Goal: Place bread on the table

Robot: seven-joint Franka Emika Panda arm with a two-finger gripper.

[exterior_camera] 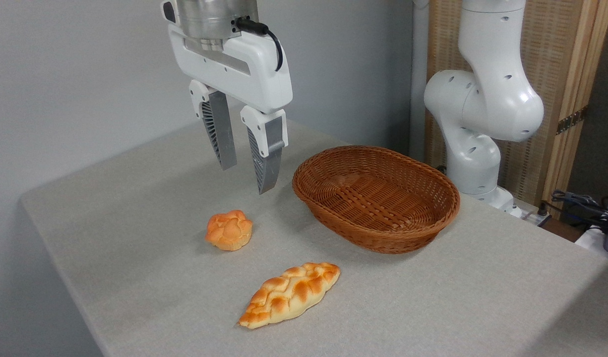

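**Braided loaf down on the cloth, gripper hanging empty above**

The braided loaf (290,295) lies flat on the grey-clothed table (482,307), near the front edge, clear of the wicker basket (378,198), which shows nothing inside. On that evidence the placing looks done, or very nearly. The gripper (247,168) hangs well above the surface, jaws apart with open air between them, holding nothing. It sits behind the small round bun (229,230) and to the left of the basket, well away from the loaf.

Now, how would that loaf handle? Judging by its look, it is light, probably a foam or plastic replica: the glossy crust hints at a slightly slick skin, and the plump braid suggests some give under pressure. It should not be fragile. The tapered ends are poor places to grip; they would squirt out of the fingers. The best hold, if one is needed again, seems to be across the thick middle, jaws closing on the long sides, square to its length. The loaf lies diagonally, but the wrist would need little or no turning to match.
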